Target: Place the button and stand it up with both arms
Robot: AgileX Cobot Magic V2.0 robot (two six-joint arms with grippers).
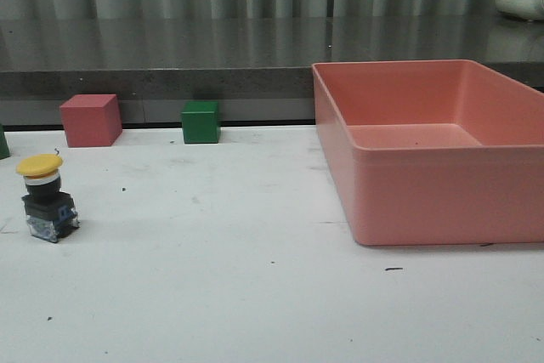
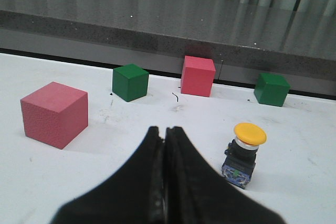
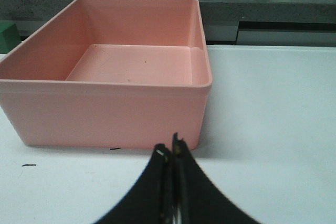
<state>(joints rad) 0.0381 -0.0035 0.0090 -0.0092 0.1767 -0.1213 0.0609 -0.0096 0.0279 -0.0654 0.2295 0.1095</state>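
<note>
The button [image 1: 47,199] stands upright on the white table at the far left, yellow cap on top, black body and bluish-clear base below. It also shows in the left wrist view [image 2: 243,153], a little beyond and beside my left gripper [image 2: 164,130], which is shut and empty and not touching it. My right gripper [image 3: 170,148] is shut and empty, just in front of the pink bin's near wall. Neither arm shows in the front view.
A large empty pink bin [image 1: 399,195] fills the right side of the table [image 3: 105,119]. A pink cube [image 1: 90,120] and a green cube [image 1: 201,121] sit at the back left. The left wrist view shows two pink cubes [image 2: 54,114] [image 2: 198,76] and two green cubes [image 2: 130,82] [image 2: 271,89].
</note>
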